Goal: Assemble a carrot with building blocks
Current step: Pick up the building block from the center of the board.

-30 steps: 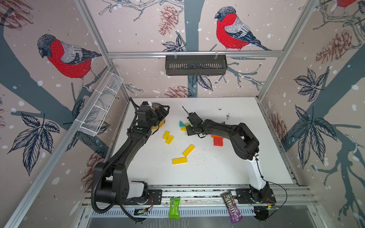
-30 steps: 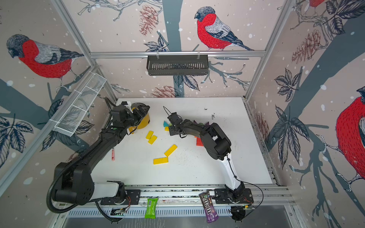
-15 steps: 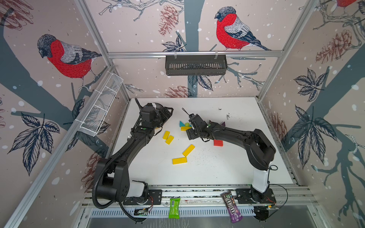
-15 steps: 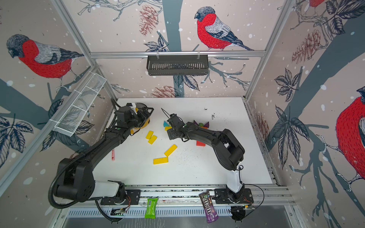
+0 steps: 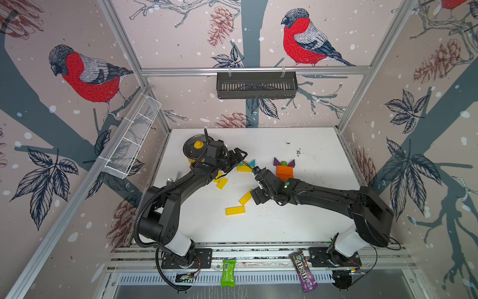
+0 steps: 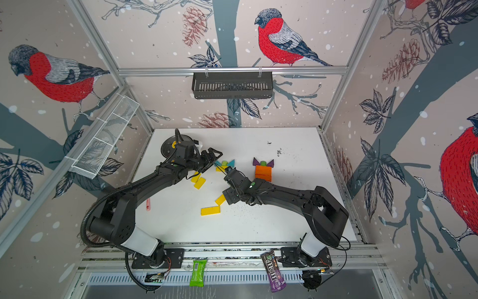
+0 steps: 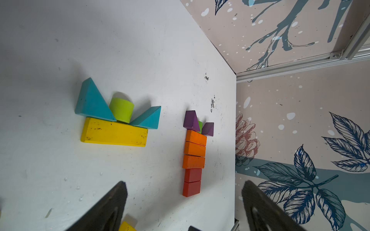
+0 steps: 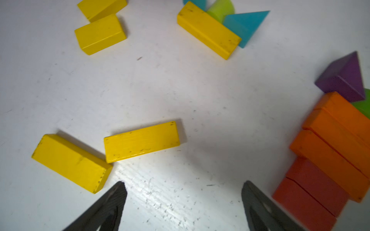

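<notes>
**Top views.** On the white table (image 5: 297, 222), the carrot column (image 5: 284, 173) lies at 2 o'clock from the table centre. It has orange bars and red bars, with two purple triangles (image 5: 277, 162) at its far end. A yellow bar (image 5: 244, 168) with two teal triangles (image 5: 252, 163) lies at 9 o'clock from the column. Four loose yellow blocks (image 5: 234, 210) lie between 7 and 9 o'clock. The yellow pot (image 5: 191, 150) stands at 10 o'clock. The left gripper (image 5: 239, 156) hangs just beside the teal triangles. The right gripper (image 5: 255, 170) is between the yellow bar and the column.

**Left wrist view.** The left gripper (image 7: 185, 182) has its jaws spread wide with nothing between them. The column shows three orange bars, then two red. A lime-green piece (image 7: 121, 109) sits between the teal triangles, touching the yellow bar.

**Right wrist view.** The right gripper (image 8: 184, 183) has its jaws spread wide and empty. Two loose yellow blocks touch at a corner.
</notes>
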Controlling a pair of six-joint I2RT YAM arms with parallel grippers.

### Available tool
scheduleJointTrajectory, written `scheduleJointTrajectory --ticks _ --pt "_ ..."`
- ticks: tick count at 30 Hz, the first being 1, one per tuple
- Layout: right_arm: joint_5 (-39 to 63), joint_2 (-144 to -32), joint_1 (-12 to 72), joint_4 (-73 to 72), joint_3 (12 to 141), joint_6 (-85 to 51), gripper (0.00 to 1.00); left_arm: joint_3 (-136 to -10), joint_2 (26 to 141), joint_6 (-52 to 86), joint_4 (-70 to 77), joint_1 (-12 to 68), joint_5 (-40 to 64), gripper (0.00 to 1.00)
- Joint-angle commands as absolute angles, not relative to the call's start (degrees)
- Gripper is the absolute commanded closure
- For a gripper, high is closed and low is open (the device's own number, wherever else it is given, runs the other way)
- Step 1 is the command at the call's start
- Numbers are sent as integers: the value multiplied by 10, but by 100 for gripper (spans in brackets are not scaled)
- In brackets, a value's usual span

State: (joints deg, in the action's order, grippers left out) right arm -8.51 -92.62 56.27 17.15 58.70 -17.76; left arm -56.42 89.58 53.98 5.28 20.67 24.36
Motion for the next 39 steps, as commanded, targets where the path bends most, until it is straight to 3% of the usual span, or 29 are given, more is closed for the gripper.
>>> scheduleJointTrajectory --ticks 1,4,20,23,31,39 --pt "-56 -956 581 155 605 -145 5 -569 890 528 42 194 243 9" --pt "-47 -1000 587 159 633 -132 0 -568 884 529 41 173 239 9" --pt "-67 -1095 591 143 670 -123 1 -569 875 530 45 154 232 9" --pt "-72 -1104 588 140 675 -125 2 -569 875 528 44 154 231 9" --pt "-95 -1088 581 138 671 -143 20 -569 869 523 39 150 225 9" --pt "-149 -1089 542 157 714 -252 25 -569 847 515 33 131 208 9"
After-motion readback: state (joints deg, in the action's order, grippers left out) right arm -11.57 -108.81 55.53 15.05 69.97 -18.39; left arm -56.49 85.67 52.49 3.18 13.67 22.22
